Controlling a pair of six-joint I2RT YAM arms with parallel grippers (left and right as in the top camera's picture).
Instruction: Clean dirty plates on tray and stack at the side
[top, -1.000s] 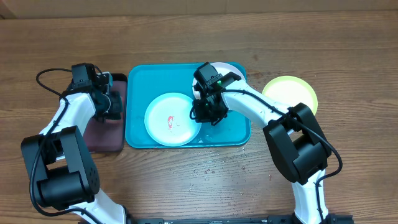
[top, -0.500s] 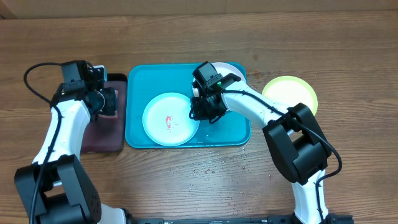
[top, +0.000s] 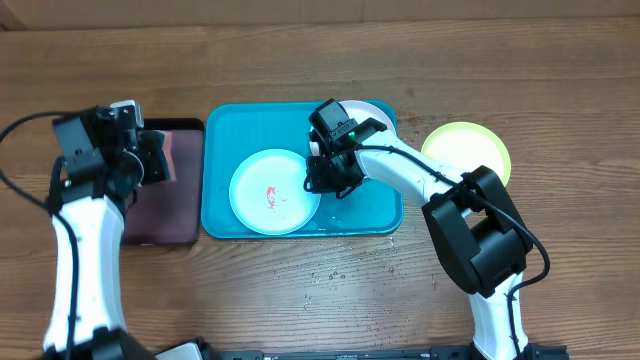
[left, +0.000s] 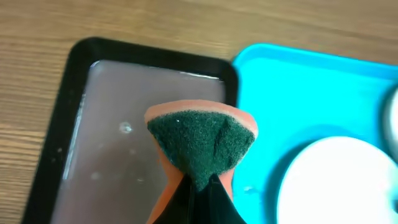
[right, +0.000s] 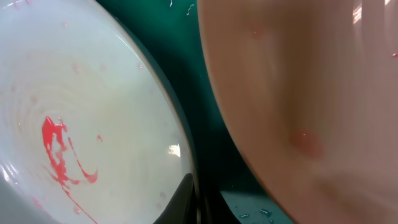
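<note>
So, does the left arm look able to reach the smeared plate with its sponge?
Probably yes. The smeared plate lies face-up in the teal tray, next to the left gripper and its sponge; the right gripper pinches only its right rim, leaving the smear uncovered.

We saw the left arm swing out to the left and straighten, its big elbow link sliding off toward the bottom edge. That pulled the left gripper, pinched on the sponge, a bit left over the black-rimmed tray. The smeared plate, its rim in the right gripper, shifted slightly left in the teal tray.
</note>
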